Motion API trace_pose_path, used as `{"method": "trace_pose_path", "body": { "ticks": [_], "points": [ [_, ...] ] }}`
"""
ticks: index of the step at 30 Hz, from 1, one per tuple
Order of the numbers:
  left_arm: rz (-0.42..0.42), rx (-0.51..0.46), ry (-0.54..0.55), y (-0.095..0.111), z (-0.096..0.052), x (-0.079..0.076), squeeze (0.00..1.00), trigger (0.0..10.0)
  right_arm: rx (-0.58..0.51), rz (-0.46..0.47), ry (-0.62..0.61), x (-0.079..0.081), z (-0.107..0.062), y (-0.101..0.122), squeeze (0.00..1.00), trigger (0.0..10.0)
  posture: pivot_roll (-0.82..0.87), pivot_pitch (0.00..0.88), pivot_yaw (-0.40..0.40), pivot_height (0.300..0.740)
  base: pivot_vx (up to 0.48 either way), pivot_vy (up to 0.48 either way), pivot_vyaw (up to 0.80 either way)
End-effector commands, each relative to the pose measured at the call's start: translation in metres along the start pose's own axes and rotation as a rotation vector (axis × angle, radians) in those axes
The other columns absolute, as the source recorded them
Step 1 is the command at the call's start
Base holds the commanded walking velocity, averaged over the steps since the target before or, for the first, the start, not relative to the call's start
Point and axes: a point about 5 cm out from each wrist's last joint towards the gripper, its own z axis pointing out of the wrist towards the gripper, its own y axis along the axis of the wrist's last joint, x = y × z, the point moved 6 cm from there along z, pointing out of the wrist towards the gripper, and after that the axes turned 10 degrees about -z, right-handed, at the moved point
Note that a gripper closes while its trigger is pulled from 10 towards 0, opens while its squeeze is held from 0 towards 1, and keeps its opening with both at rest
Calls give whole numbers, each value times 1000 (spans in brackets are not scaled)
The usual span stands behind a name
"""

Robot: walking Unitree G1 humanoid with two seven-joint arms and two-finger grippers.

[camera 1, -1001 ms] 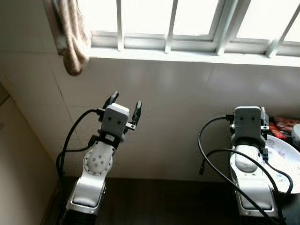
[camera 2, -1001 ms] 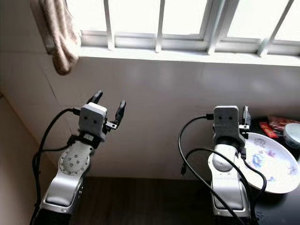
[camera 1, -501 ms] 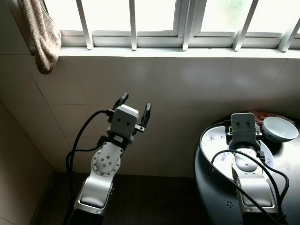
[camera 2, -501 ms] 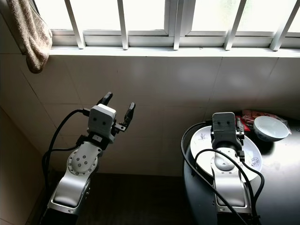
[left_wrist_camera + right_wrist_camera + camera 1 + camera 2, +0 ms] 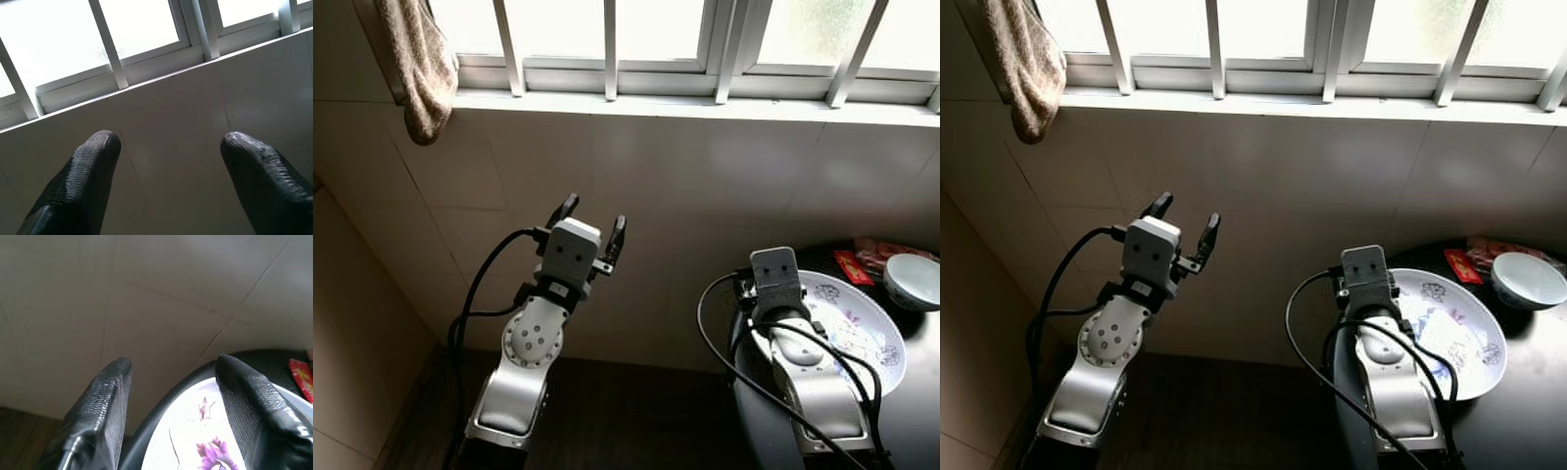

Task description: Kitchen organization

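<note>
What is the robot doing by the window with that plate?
The robot stands facing a tiled wall under a barred window. Its right gripper is open, low at the left rim of a flowered white plate on a dark round table, not holding it. Its left gripper is raised, open and empty, pointing up at the wall. A small bowl and a red packet sit past the plate. A towel hangs by the window.
</note>
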Motion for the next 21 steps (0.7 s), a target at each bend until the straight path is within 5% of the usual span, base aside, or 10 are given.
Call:
{"method": "trace_pose_path", "body": {
  "ticks": [1, 6, 21],
  "points": [
    [12, 4, -2, 0, 0, -1, 0, 10000, 43, -2, 48, 8, 2, -7, 0, 10000, 53, 0, -44, 740, 0, 0, 0],
    [15, 10, -1, -1, -1, -1, 0, 10000, 157, 20, 68, 14, 4, -32, 0, 10000, 61, 0, -49, 740, 0, 0, 0],
    [23, 24, 0, -3, -2, 1, 0, 10000, 320, 102, 107, 21, 4, -60, 0, 9569, 65, 0, -49, 740, 0, 0, 0]
  ]
}}
